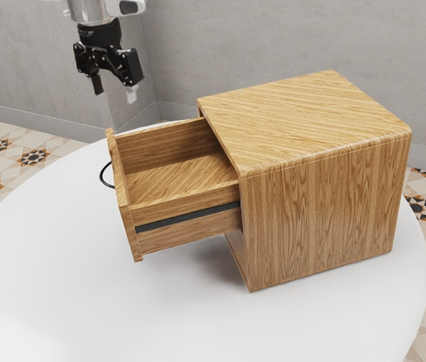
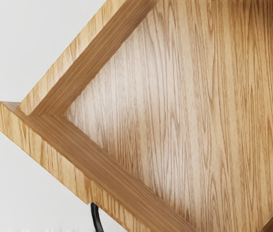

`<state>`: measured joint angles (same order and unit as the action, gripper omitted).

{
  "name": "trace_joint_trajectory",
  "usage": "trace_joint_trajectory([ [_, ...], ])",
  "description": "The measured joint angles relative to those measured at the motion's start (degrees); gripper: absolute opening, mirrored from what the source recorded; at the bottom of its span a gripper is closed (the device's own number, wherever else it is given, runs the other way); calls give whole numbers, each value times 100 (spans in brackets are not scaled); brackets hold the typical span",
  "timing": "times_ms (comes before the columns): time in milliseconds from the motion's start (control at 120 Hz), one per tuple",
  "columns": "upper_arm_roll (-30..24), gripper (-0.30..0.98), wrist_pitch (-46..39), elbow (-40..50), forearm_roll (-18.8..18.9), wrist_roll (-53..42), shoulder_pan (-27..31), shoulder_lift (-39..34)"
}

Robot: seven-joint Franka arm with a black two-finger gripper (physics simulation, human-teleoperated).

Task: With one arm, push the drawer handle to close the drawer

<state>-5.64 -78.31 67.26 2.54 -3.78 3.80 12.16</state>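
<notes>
My gripper [image 1: 114,89] hangs in the air above the drawer's front panel, its two fingers apart with nothing between them. The wooden drawer [image 1: 169,181] stands well out of its cabinet [image 1: 322,204], toward the exterior view's left. A thin black curved handle [image 1: 104,178] sticks out from the outer side of the drawer's front; part of it is hidden behind the panel. In the wrist view, the bare drawer floor [image 2: 175,111] lies below my hand, and part of the black handle [image 2: 95,217] shows beside the front panel [image 2: 49,152].
A round white table [image 1: 54,279] carries the cabinet. Grey walls [image 1: 273,38] stand behind it, and a patterned tile floor [image 1: 16,162] surrounds the table.
</notes>
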Motion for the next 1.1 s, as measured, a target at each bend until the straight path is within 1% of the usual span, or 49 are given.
trace_joint_trajectory([
  [183, -2, 69, 15, -46, -201, -9, 170, -24],
  [200, -8, 69, 29, -188, -204, -11, 174, -136],
  [250, -32, 69, 56, -513, -172, -120, 155, -763],
  [283, -65, 69, 70, -615, -206, -343, 131, -994],
  [325, -96, 69, 84, -679, -278, -701, 70, -1109],
  [400, -168, 69, 130, -712, -187, -1288, -68, -1158],
  [467, -182, 69, 341, -687, -126, -1668, -231, -1239],
  [483, -203, 69, 390, -524, -109, -1733, -234, -1379],
  [525, -233, 68, 420, 368, -91, -1875, -156, -1972],
  [575, -243, 68, 232, 2062, -112, -2028, 206, -2977],
  [608, -238, 68, 25, 3057, -148, -2124, 325, -3458],
  [650, -251, 68, -289, 4039, -187, -2235, 452, -3797],
  [708, -254, 68, -755, 4918, -225, -2381, 567, -3968],
  [783, -305, 61, -1304, 5368, -252, -2595, 599, -3929],
  [967, -351, 22, -2382, 5597, -205, -3226, 615, -3437],
  [1033, -338, 12, -2708, 5602, -133, -3476, 605, -3210],
  [1100, -319, 5, -2977, 5601, -48, -3717, 603, -3087],
])
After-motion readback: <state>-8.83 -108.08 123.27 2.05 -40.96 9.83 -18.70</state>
